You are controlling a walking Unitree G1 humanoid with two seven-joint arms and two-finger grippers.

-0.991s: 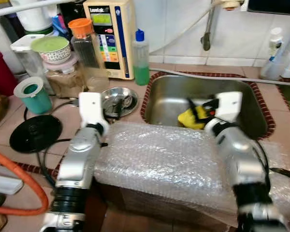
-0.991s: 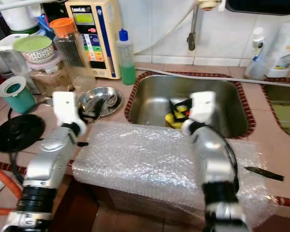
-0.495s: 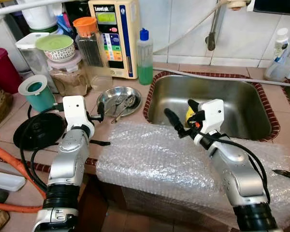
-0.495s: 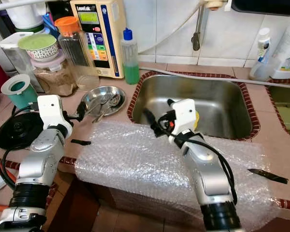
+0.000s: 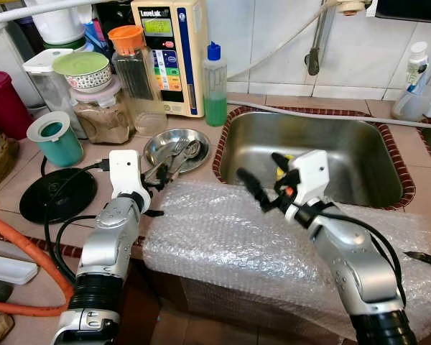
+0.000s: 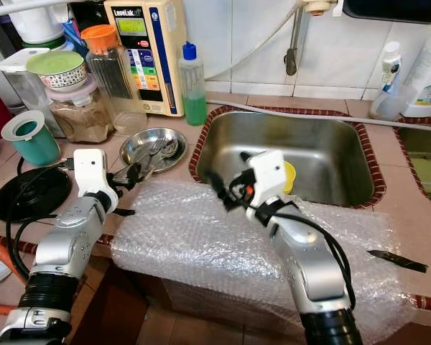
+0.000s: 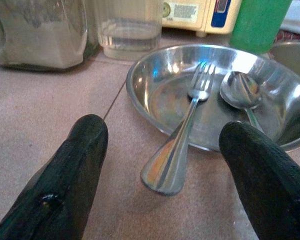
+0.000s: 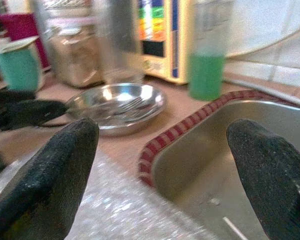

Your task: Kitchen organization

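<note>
The left gripper (image 7: 162, 150) sits low over the tiled counter (image 5: 29, 172) with its two black fingers spread wide and nothing between them, and the fork (image 7: 182, 135) lies straight ahead of it. The fork's handle pokes out over the rim of the steel dish (image 7: 140, 95) and juts above the counter in the open gap between the fingers, tines up inside the dish, so its long axis runs almost along the gripper's line of reach rather than across it. My judgement is that the coming move turns on this: the fingers would close across the narrow width of the handle, a thin, smooth, polished piece that could slip or pivot on the rim. A spoon (image 7: 240, 92) lies beside the fork in the same shallow, shiny round dish, its bowl just next to the tines. The left arm is clearly the nearer one; the right gripper (image 5: 262, 176), fingers likewise wide apart and empty, hangs above the near left corner of the stainless sink (image 5: 359, 144), over the edge of the crinkly bubble wrap (image 5: 230, 244) draped across the counter front, well apart from the dish. Behind the dish stand a clear glass jar (image 5: 133, 68) with an orange lid, a bottle of green liquid (image 5: 215, 83) and a cream water appliance (image 5: 174, 50); a teal cup (image 5: 54, 140) stands further left.
</note>
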